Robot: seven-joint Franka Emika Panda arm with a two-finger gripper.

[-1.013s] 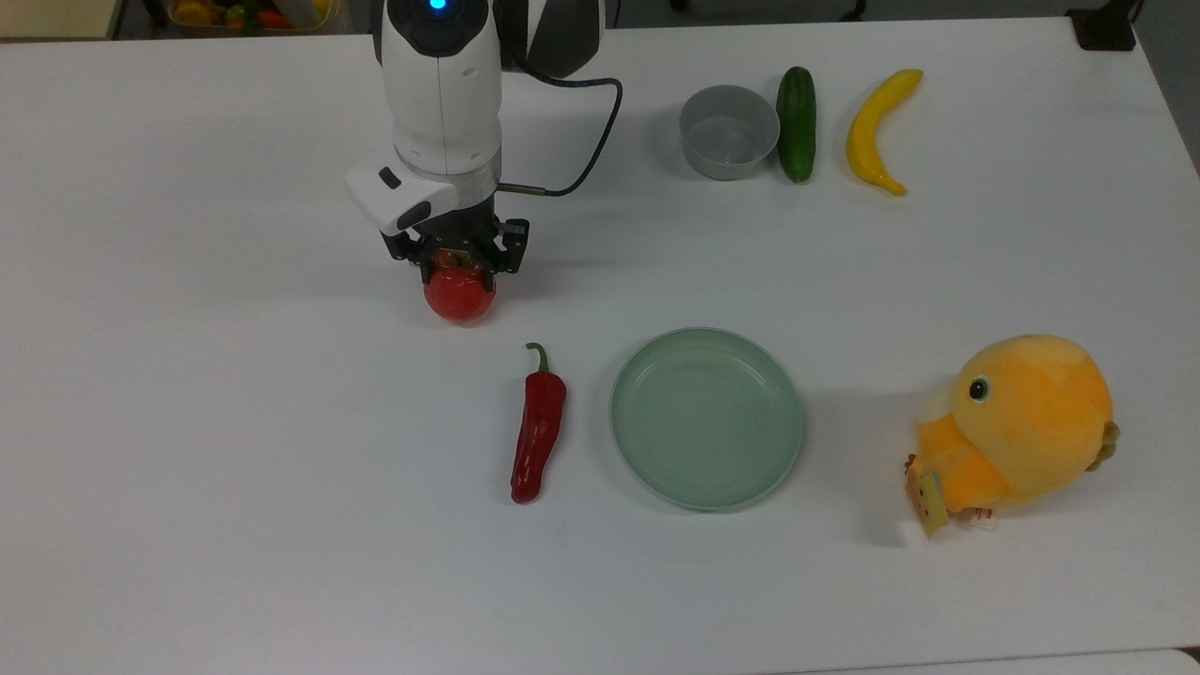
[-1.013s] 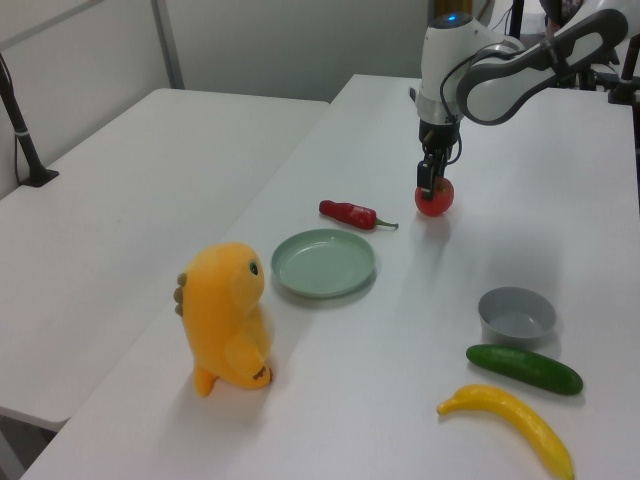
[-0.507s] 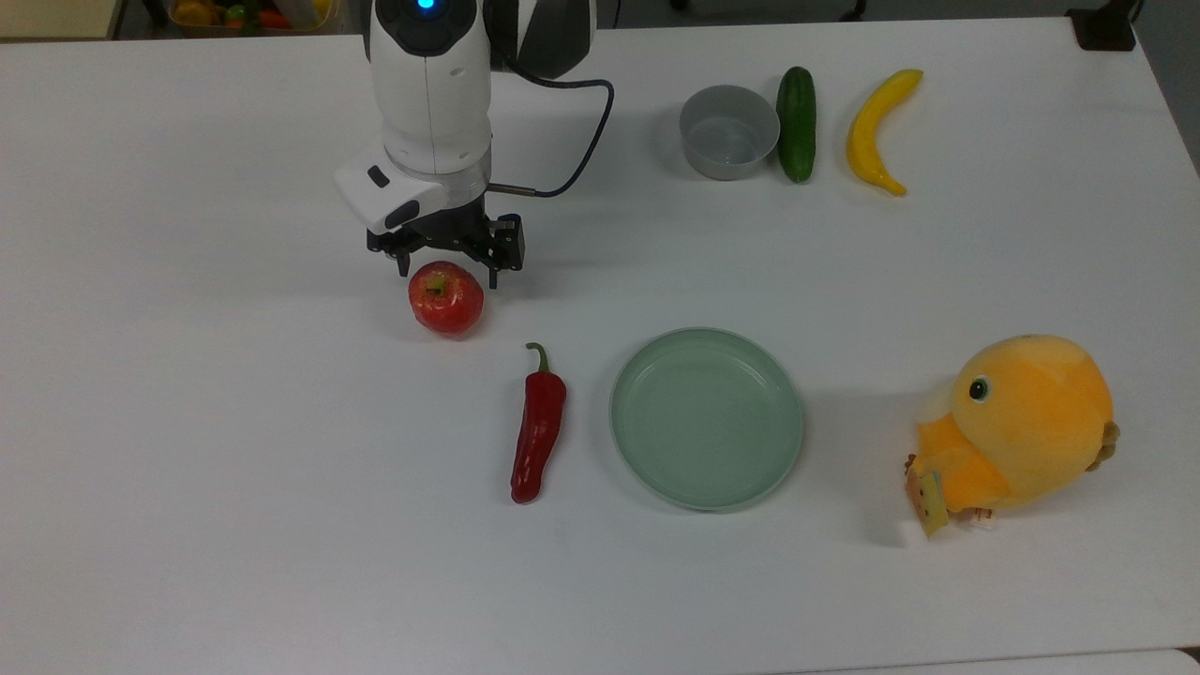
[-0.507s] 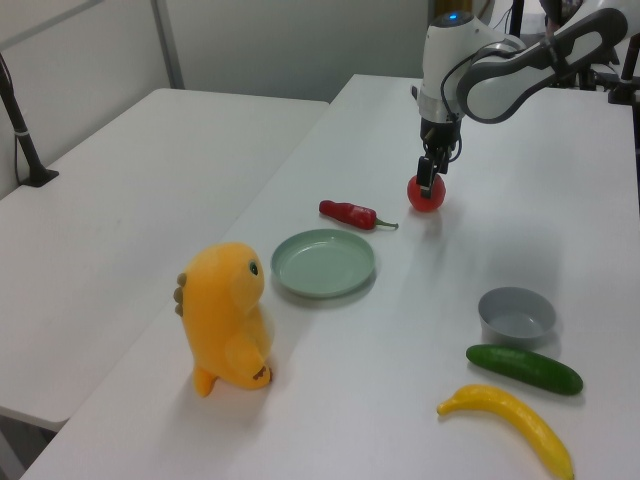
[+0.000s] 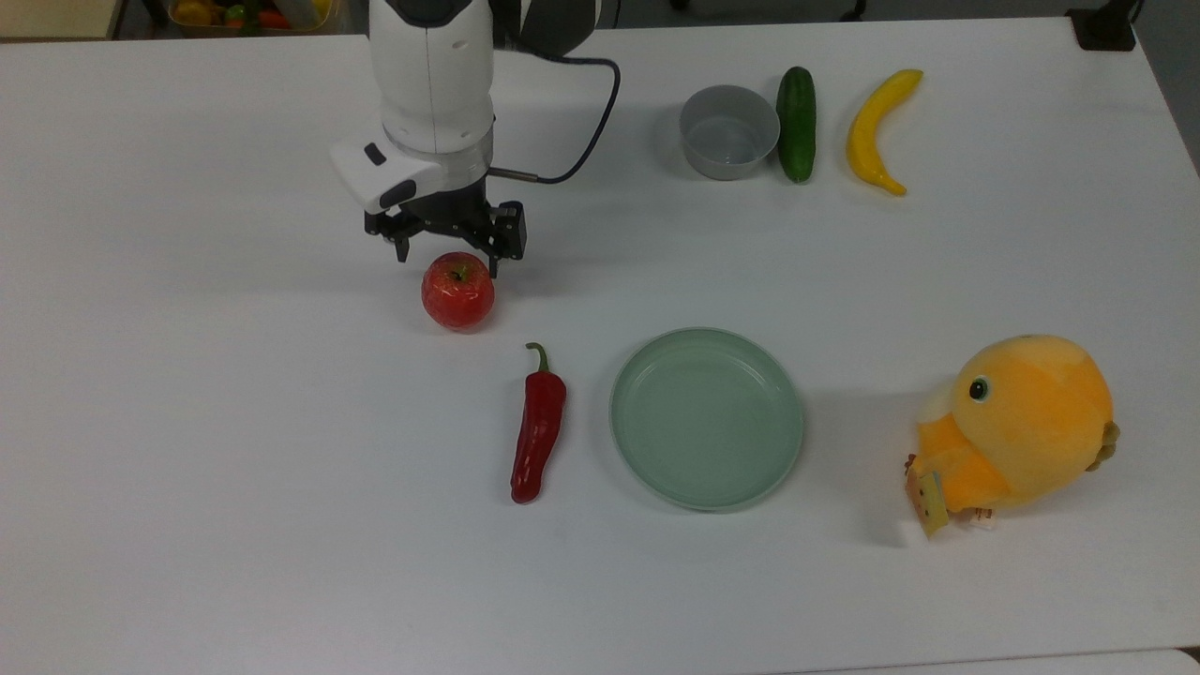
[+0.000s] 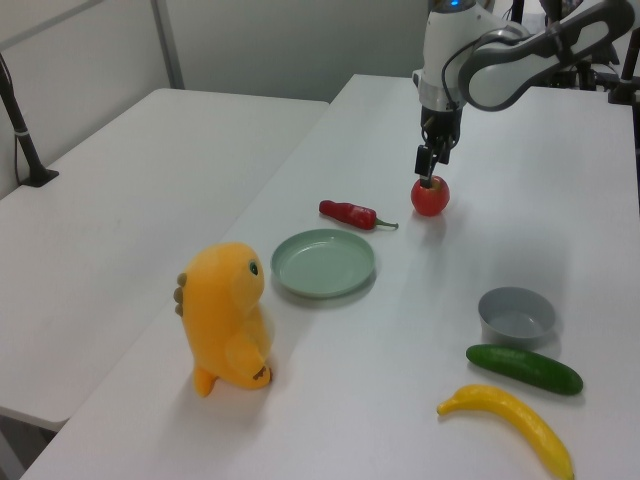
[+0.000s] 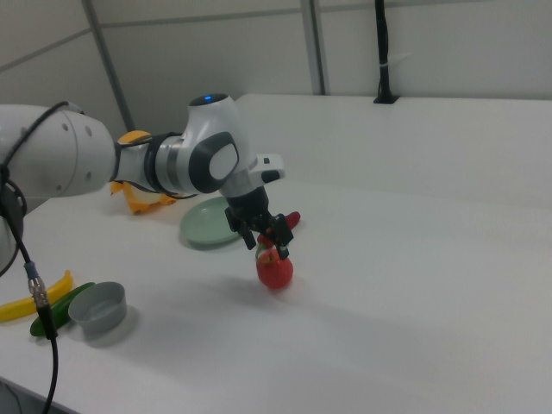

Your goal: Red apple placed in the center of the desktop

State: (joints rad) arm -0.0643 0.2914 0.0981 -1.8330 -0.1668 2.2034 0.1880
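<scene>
Glossy, firm apple sat mid-desk; my pincer hung open above; likely slippery, gripped best across its middle.

Red apple: glossy red, pale yellowish speckles, greenish stem dimple. Desktop: plain matte white. Gripper: black, under a white arm housing. Chili pepper: deep red, green stem. Plate: pale green. Bowl: grey. Cucumber: dark green. Banana: yellow. Plush toy: orange-yellow, 1 black eye showing.
</scene>
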